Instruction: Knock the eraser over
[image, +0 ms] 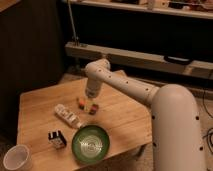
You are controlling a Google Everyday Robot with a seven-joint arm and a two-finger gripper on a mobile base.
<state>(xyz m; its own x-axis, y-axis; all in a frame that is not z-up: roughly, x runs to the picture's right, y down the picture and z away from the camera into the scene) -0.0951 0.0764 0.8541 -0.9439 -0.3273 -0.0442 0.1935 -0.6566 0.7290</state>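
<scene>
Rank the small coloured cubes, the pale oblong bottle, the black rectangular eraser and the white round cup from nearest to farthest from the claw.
1. Small coloured cubes, just below the claw.
2. Pale oblong bottle, lying beside the cubes.
3. Black rectangular eraser, nearer the camera.
4. White round cup, at the picture's bottom-left corner.

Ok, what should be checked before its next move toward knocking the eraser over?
1. Eraser standing on the table: ok, looks upright.
2. Gripper at the eraser: not ok, it hangs over the coloured cubes.
3. Straight path to the eraser: not ok, the pale bottle lies between.
4. Green bowl apart from the eraser: ok, a gap shows.
5. Gripper touching the cubes: cannot tell.
</scene>
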